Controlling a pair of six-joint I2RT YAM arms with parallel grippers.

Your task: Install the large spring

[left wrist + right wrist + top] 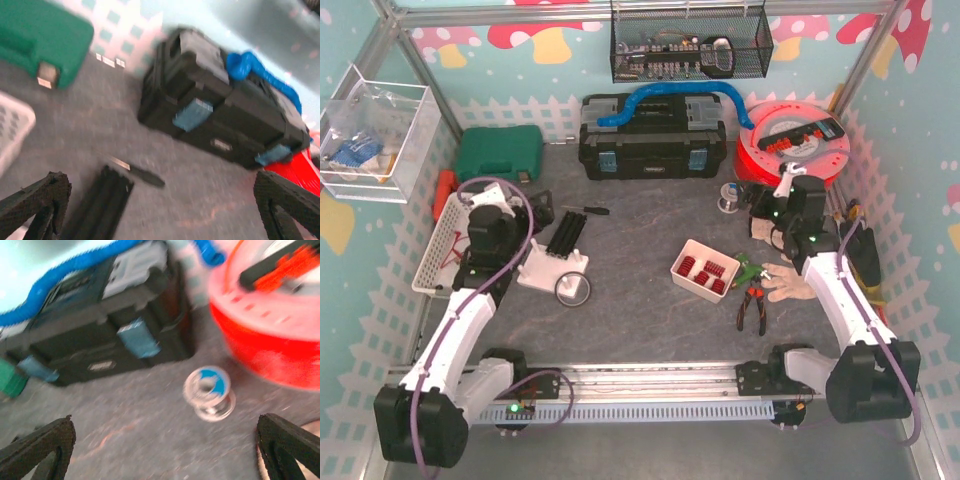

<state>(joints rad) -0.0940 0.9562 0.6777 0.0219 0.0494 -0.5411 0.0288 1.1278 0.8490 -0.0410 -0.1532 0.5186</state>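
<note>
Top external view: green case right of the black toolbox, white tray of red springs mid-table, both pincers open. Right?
No. The green case is left of the black toolbox, as the top external view shows. White tray of red springs mid-table, left pincer and right pincer open: all correct.

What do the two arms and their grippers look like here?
The left arm and right arm have white link shells, black joints and bases, and a purple cable along each. Small green lights glow on both. The left gripper and right gripper have black, wedge-shaped, rough-textured fingers.
</note>
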